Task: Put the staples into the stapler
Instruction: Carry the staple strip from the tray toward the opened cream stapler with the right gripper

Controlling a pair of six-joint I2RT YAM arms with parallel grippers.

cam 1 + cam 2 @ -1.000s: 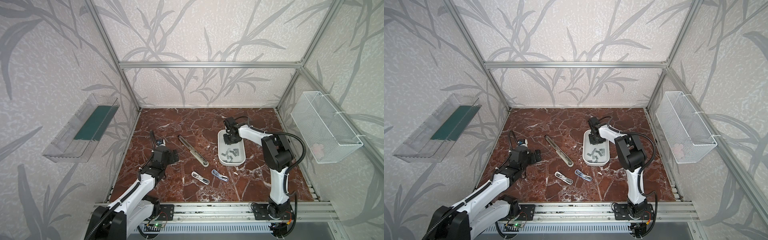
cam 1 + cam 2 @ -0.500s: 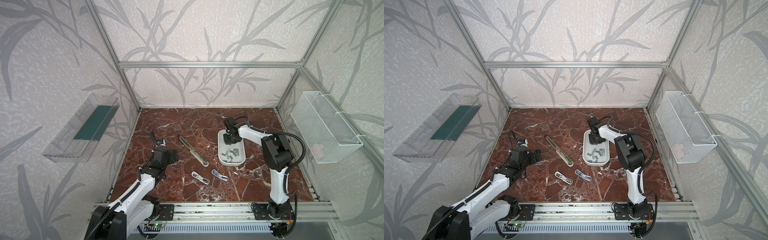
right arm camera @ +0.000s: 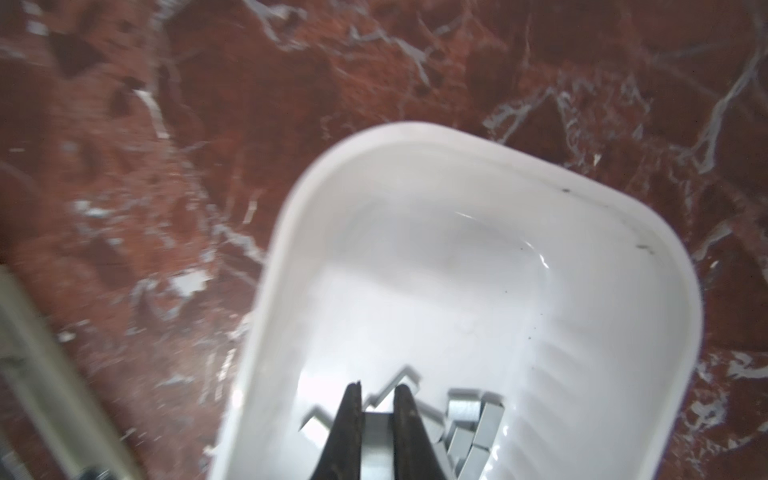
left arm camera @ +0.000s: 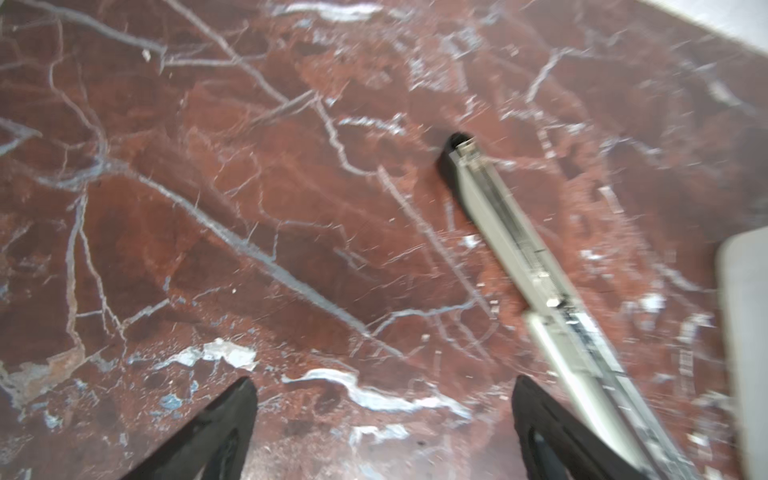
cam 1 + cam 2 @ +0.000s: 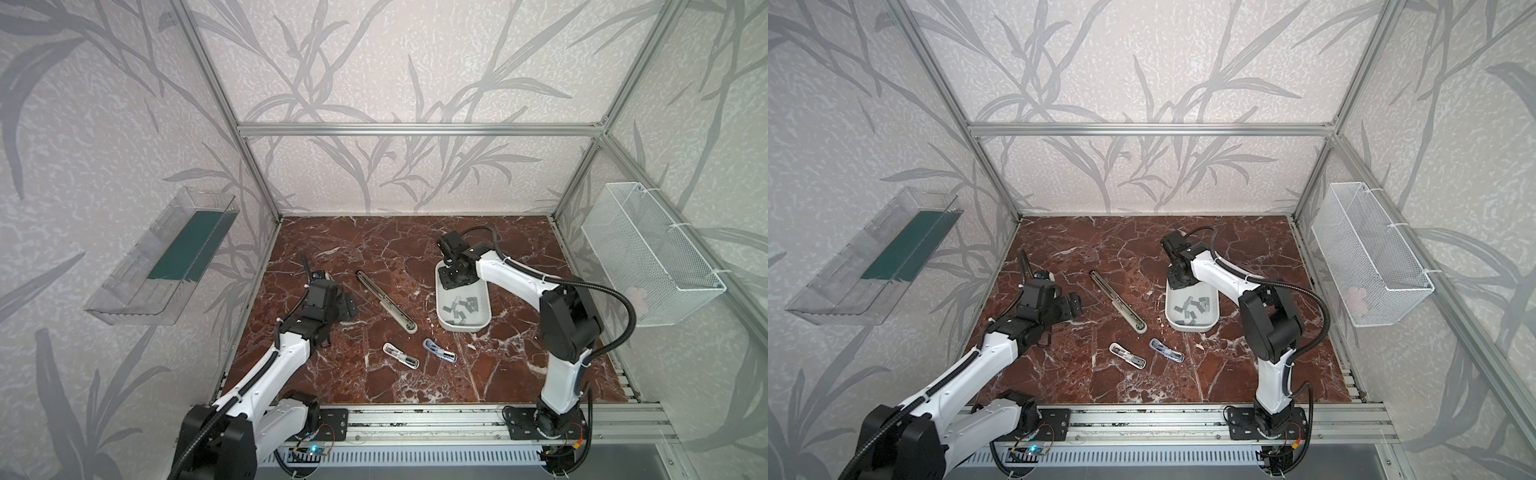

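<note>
- Over the far end of the white oval plastic tray, my right gripper points down, its two black fingers almost together.
- Between those fingers the right wrist view shows one grey staple strip. It is pinched, and only its own width keeps the fingers apart.
- The other small flat grey metal staple strips lie loose in a jumbled heap on the tray floor in both top views. Several sit just beside my closed fingertips in the right wrist view.
- The tray rests on the red-brown veined marble tabletop, right of centre in both top views.
- My left gripper is spread wide and holds nothing. It is over bare marble on the left of the table.
- The long silver metal stapler, opened out flat into one straight line, lies on the diagonal between my two grippers. It is near the left gripper and a little apart from the tray.
- In the left wrist view the stapler runs past one of my open fingertips. I cannot tell from the blur whether its channel holds any staples.
- Nearer the front edge lie two small pale oblong objects, one whitish and one bluish. They are side by side and not touching, and I cannot tell what they are.
</note>
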